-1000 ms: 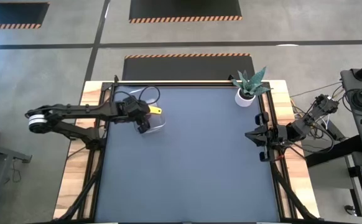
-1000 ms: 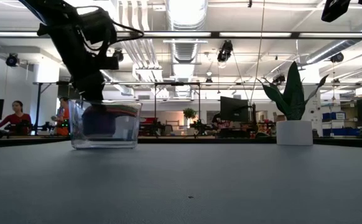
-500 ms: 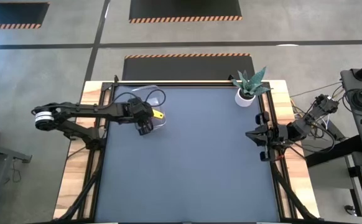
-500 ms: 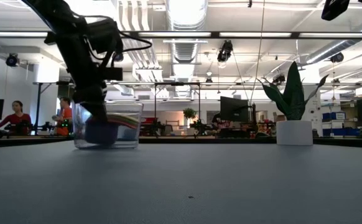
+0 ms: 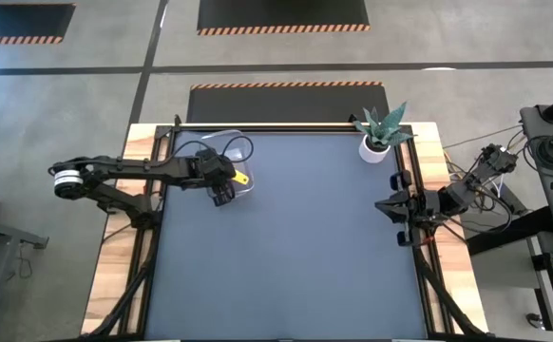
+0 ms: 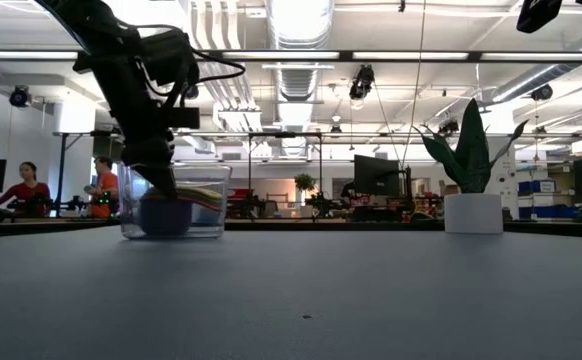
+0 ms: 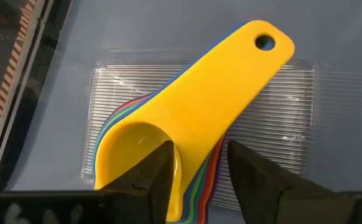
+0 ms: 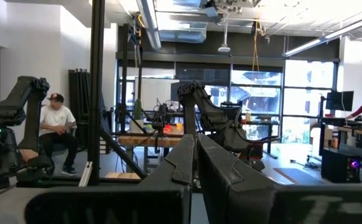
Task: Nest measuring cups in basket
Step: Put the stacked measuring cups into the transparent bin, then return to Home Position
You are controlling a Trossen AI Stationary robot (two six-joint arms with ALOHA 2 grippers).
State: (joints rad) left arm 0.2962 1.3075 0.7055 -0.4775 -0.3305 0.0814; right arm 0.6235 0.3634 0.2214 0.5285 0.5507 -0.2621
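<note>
Nested stack of cups released into the basket

The left tool (image 7: 196, 168) is seen with its fingers parted around the rim of the yellow plastic measuring cup (image 7: 199, 106), more loosely than a moment ago, and nothing is gripped. The whole stack has been lowered since then, and the yellow cup lies on the nested stack of coloured measuring cups (image 7: 201, 180) inside the clear, ribbed rectangular plastic basket (image 7: 293, 118), its handle pointing across the basket. The nesting is judged to be nearly or fully done. The left arm is stretched from the surface's left edge, with its wrist bent down over the basket (image 5: 241, 182). Well apart from the basket, the right tool (image 5: 387, 206) is parked shut at the dark surface's (image 5: 295, 256) right edge.
</note>
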